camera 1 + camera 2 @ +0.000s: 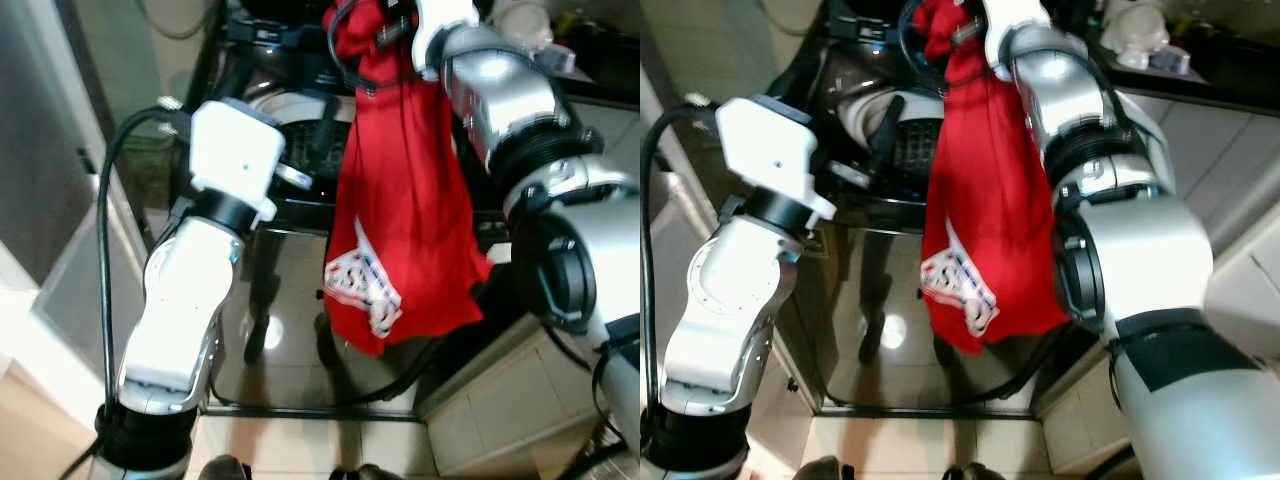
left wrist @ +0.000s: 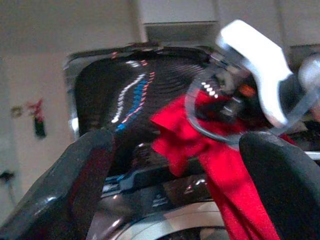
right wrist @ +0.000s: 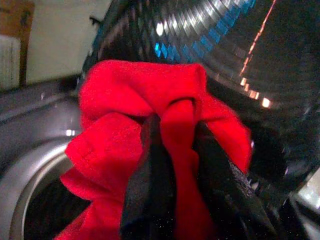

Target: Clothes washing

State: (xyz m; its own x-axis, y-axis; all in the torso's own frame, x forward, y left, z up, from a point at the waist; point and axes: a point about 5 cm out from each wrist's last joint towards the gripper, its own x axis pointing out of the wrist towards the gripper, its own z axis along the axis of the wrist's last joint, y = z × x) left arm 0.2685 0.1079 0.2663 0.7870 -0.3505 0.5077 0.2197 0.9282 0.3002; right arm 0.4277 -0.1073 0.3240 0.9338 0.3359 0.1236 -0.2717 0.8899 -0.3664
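Above the open top of the washing machine, the right gripper holds a red garment by a bunched fold at its upper end. In the right wrist view the two black fingers are pressed onto the cloth from either side, with red fabric squeezed up between them. The rest of the garment hangs free in a long drape down the front of the machine, a white printed patch near its lower end. The hem sits well below the drum rim and outside the opening.

The left gripper is spread wide and empty, fingers apart, pointing toward the raised glossy lid and the hanging cloth, near the drum's edge.

Step in hand, as judged: load the garment into the drum.

Notes for doing it well:
- Most of the cloth hangs outside the tub, so a release here would likely leave it draped over the front edge.
- Carry the pinch farther over the drum centre, then lower, so the tail follows in over the rim.
- Keep the grip closed until the bulk is inside.
- The left gripper is placed to sweep or lift the trailing end if it catches.
- Watch clearance to the lid behind.
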